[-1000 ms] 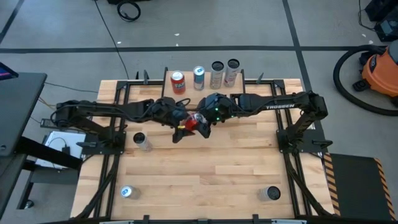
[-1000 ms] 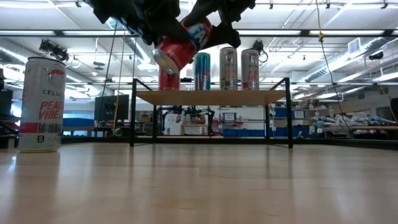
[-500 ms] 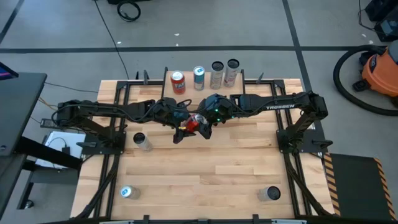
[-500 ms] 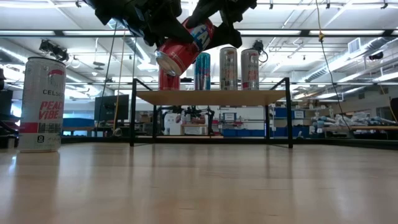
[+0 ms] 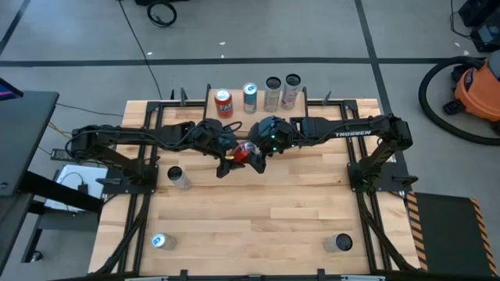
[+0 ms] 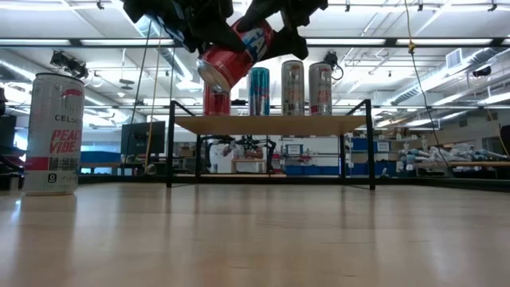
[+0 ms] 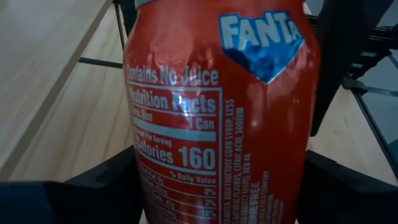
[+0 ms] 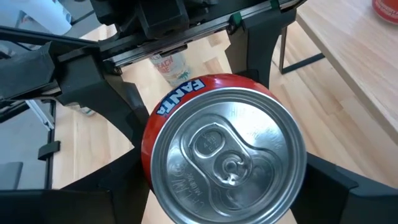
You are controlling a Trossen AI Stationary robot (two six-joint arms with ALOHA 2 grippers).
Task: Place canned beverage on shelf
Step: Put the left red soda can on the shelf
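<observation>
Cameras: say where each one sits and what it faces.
High: overhead, straight down on both arms, red Fanta can between them.
Low: table-top height, facing the shelf; arms enter from above.
Left wrist: can label, own fingers beside it.
Right wrist: can top, own fingers flanking.
All four share the can.

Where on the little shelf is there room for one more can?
The shelf is bare at its right end, past the silver can. A narrower bare patch lies at its left end, beside the red can. Between those two ends it is crowded: four cans stand close together in a row.
</observation>
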